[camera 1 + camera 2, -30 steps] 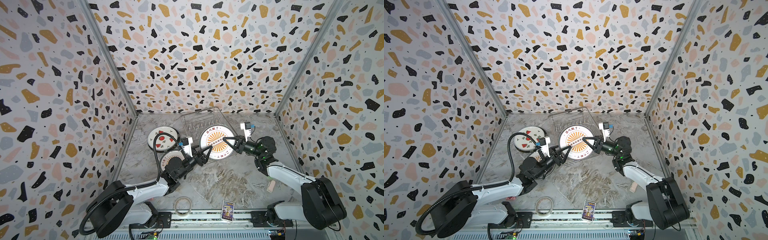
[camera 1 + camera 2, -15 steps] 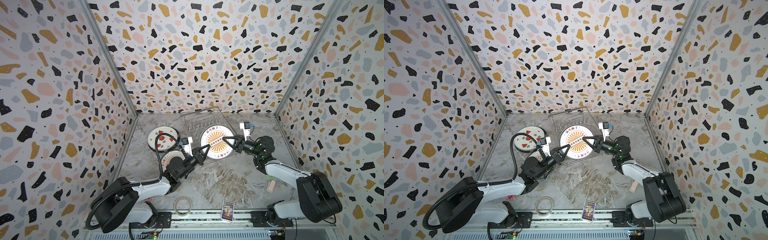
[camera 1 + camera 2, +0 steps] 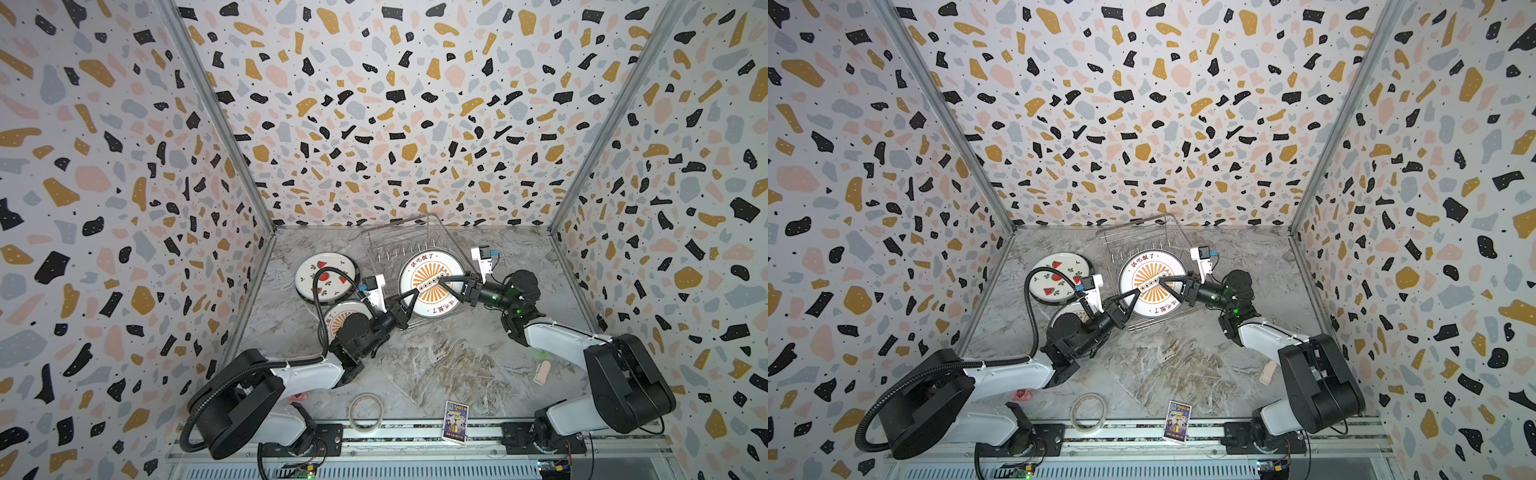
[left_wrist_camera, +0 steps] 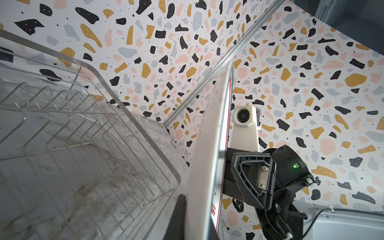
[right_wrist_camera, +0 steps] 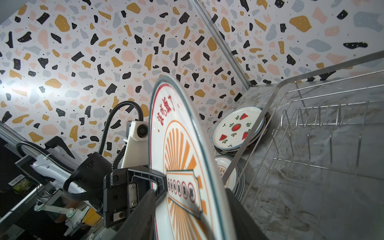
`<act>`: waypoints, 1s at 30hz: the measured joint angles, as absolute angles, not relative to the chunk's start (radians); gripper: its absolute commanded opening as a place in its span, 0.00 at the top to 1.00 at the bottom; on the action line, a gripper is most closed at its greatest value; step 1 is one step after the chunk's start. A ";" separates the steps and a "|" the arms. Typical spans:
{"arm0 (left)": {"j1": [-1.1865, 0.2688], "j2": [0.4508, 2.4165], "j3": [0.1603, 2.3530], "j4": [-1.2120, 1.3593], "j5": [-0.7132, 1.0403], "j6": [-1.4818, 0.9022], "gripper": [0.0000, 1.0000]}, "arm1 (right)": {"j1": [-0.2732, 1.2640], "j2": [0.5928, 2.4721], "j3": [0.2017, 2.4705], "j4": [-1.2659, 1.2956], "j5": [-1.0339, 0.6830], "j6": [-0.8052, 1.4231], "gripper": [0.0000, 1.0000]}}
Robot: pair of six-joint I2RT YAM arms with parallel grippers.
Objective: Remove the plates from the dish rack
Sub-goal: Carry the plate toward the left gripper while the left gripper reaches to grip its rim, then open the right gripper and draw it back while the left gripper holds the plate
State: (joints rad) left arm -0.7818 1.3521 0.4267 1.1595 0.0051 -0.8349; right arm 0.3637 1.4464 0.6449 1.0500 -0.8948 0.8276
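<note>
The left gripper (image 3: 413,296) is clamping the last plate (image 3: 430,286) upright at the otherwise empty dish rack (image 3: 399,237)'s near edge, the right gripper (image 3: 445,287) is straddling it with jaws apart, and the other plates (image 3: 326,276) are lying stacked beside the rack.

The left arm (image 3: 307,370) is hiding much of the striped plate (image 3: 336,316) at eight o'clock from the rack (image 3: 397,232). Print on the card (image 3: 456,419) at six o'clock is reading too small. Both wrist views are cropping the raised plate (image 5: 182,145).
</note>
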 measured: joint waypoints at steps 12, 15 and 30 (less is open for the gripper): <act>-0.775 1.186 0.354 1.092 -0.147 -0.851 1.00 | 0.345 1.263 0.601 0.923 -0.744 0.729 0.10; -0.741 1.160 0.337 1.071 -0.149 -0.894 1.00 | 0.372 1.212 0.595 0.864 -0.679 0.678 0.01; -0.494 0.854 0.187 0.917 -0.113 -1.061 1.00 | 0.694 1.191 0.622 0.678 -0.376 0.373 0.01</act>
State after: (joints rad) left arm -0.4938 0.8543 0.1871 0.9169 -0.1131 -1.0607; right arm 0.6945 1.1908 0.6224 0.6777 -0.3759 0.3733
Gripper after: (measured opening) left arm 0.098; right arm 0.988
